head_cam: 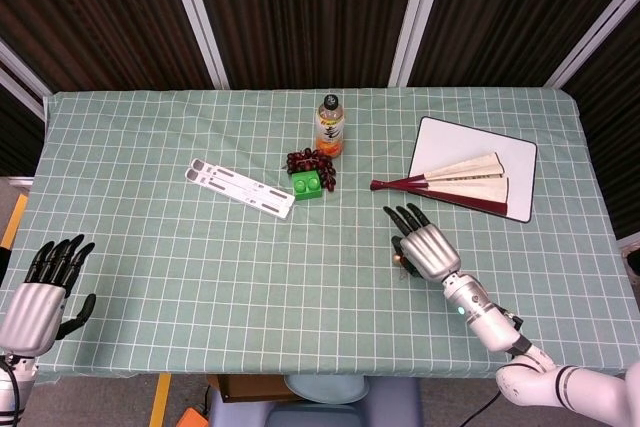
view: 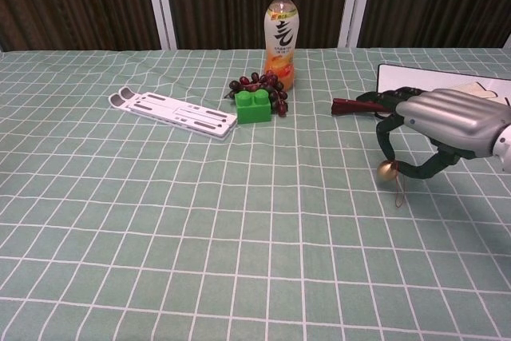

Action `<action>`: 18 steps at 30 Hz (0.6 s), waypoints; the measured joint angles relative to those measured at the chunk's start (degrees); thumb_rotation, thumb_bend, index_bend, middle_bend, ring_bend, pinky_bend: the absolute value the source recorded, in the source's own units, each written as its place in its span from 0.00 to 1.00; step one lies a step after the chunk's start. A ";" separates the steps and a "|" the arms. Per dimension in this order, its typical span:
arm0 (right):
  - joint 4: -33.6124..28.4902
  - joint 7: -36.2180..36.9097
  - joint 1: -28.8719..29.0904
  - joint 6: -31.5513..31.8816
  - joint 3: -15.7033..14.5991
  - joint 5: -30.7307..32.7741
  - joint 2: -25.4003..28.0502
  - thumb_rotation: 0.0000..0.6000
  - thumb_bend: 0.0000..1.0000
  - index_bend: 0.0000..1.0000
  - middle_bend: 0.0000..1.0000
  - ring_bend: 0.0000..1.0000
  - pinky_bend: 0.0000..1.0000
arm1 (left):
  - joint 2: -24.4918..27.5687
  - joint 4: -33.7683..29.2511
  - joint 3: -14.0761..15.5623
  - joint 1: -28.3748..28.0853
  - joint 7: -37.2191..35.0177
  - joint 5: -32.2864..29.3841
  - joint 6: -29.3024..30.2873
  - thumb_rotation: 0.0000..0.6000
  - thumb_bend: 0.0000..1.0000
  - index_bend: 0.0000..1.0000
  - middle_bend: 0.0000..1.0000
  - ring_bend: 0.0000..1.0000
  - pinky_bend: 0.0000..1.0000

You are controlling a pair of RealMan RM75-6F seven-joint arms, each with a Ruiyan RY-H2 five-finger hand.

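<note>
The right hand pinches a small gold ball, and the red fan lies toward one o'clock, handle nearest.

silver-backed right hand, black fingers, white forearm, matching left hand

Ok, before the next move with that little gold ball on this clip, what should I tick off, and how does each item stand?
1. Right hand pinches the gold ball: ok.
2. Ball lifted off the tablecloth: cannot tell.
3. Thin stem under the ball hangs free: ok.
4. Folding fan apart from the hand: ok.
5. Left hand holds nothing, at the table's near corner: ok.
6. Bottle upright: ok.
</note>
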 measured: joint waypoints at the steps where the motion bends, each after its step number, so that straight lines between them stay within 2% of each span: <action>1: 0.17 0.14 0.11 -0.17 0.03 0.13 -0.20 1.00 0.62 0.77 0.10 0.00 0.00 | 0.02 0.01 -0.03 -0.02 -0.04 -0.02 -0.02 1.00 0.44 0.00 0.00 0.00 0.02; 12: 3.24 -0.08 2.25 -4.41 0.92 2.38 -3.06 1.00 0.62 0.74 0.10 0.00 0.00 | 0.12 0.01 0.04 -0.11 -0.19 -0.13 -0.34 1.00 0.44 0.00 0.00 0.00 0.02; 18: 3.70 -1.34 2.89 -5.89 1.14 4.13 -3.87 1.00 0.62 0.63 0.10 0.00 0.00 | 0.19 -0.02 -0.06 -0.10 -0.45 -0.26 -0.24 1.00 0.44 0.00 0.00 0.00 0.02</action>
